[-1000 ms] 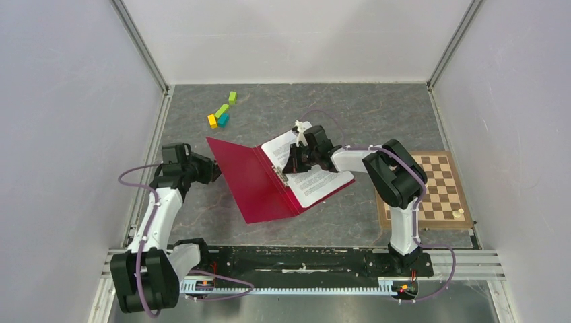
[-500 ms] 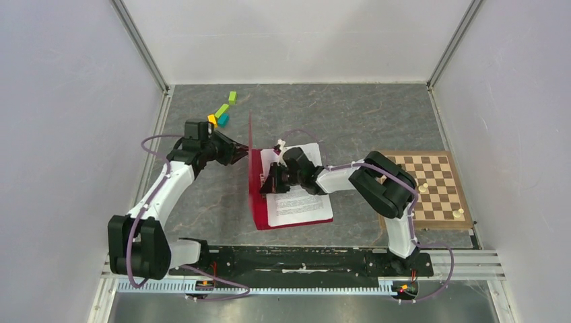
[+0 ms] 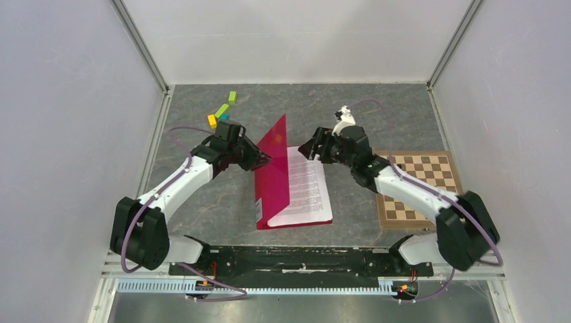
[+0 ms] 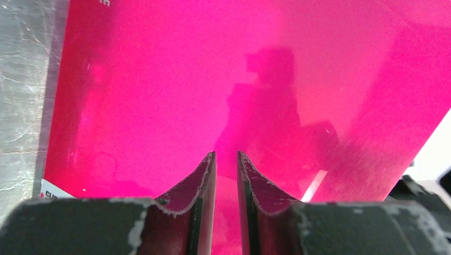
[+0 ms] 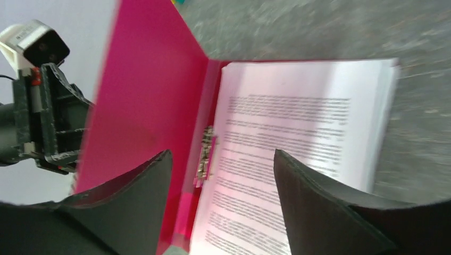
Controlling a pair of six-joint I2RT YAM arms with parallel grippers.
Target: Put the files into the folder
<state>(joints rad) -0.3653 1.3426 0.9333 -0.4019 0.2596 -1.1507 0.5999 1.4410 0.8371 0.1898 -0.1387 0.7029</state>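
The red folder [image 3: 272, 165] lies open on the grey table, its front cover standing up and leaning right over the files [image 3: 306, 192]. These white printed sheets rest flat on the back cover, beside a metal clip [image 5: 205, 154] at the spine. My left gripper [image 3: 263, 160] meets the cover's outer face [image 4: 213, 79]; its jaws stand a slim gap apart with nothing between them [image 4: 226, 154]. My right gripper [image 3: 306, 149] hovers open above the far end of the files [image 5: 298, 122], holding nothing [image 5: 223, 151].
A brown chessboard [image 3: 421, 192] lies at the right, partly under my right arm. Small coloured blocks [image 3: 222, 111] sit at the far left behind the folder. White walls close in the table on three sides.
My left gripper swung the cover from slanting at the left up to standing and leaning right. My right gripper opened and drew back from the spine toward the far right.
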